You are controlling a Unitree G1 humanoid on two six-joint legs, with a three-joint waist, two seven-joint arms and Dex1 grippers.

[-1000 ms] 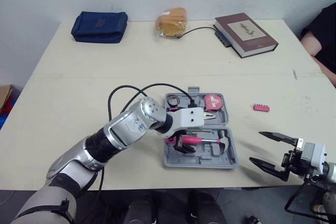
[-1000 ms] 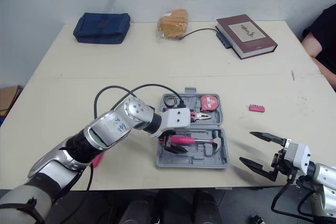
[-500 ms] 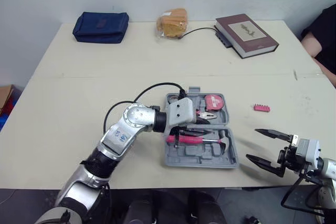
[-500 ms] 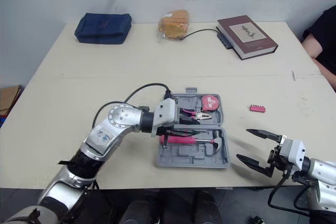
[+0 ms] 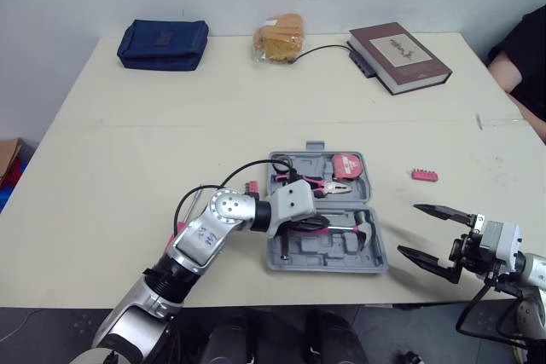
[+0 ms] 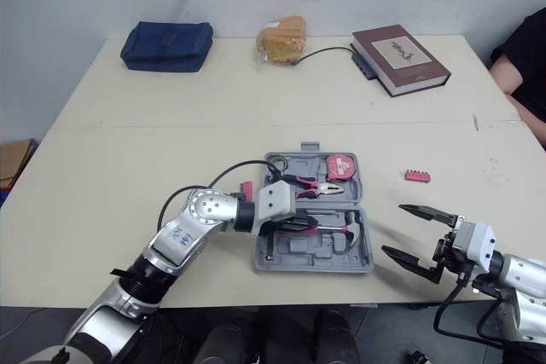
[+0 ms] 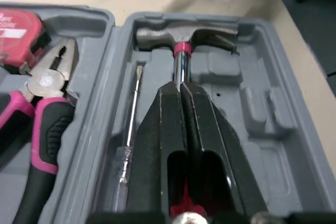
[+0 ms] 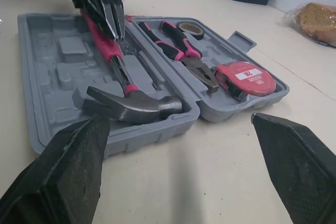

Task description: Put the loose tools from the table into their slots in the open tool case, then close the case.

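My left jaws were shut above the hammer (image 7: 184, 38), which lay left-to-right in the near half of the tool case (image 5: 328, 260), head toward my right; my right jaws stood wide open.

No legible text; white label on tape measure (image 8: 250, 76) and book (image 5: 399, 55) cover unreadable.
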